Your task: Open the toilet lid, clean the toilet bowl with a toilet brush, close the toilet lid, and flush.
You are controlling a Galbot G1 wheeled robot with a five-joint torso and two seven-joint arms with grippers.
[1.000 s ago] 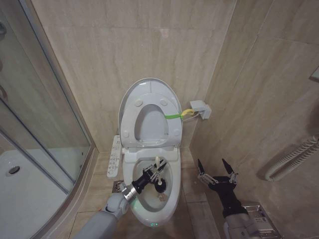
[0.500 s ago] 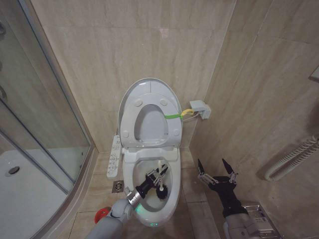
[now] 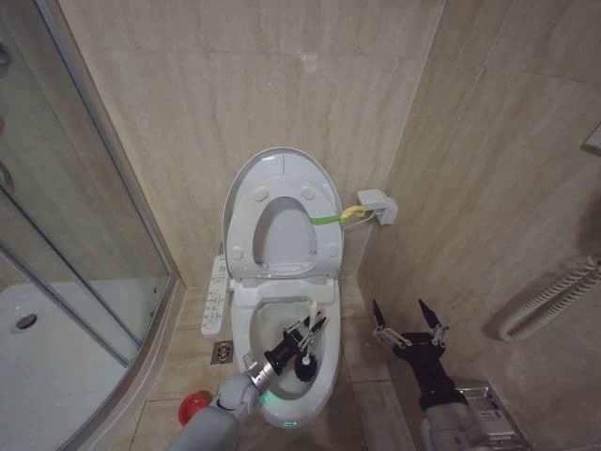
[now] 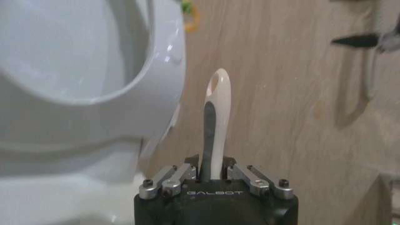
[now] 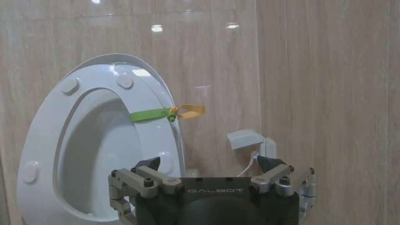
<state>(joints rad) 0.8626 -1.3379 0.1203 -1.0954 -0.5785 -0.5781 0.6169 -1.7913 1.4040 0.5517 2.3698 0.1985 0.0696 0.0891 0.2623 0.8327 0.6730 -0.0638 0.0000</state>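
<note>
Your left hand point(image 3: 310, 333) sits inside the white glossy ceramic toilet bowl point(image 3: 324, 371), fingers closed tight around the slim white stick handle of the toilet brush point(image 3: 308, 324). The brush's dark bristle head point(image 3: 302, 366) is low in the basin, towards its right inner wall. In the left wrist view the handle point(image 4: 214, 126) stands up from between the clamped fingers. The large white glossy oval toilet lid point(image 3: 268, 167) is raised upright against the beige tiled wall, with the ring-shaped white seat point(image 3: 282, 225) and its green band folded up against it. Your right hand point(image 3: 409, 324) hangs to the right of the toilet, fingers spread wide and holding nothing. A small round red holder cup point(image 3: 192, 407) stands on the floor left of the bowl.
</note>
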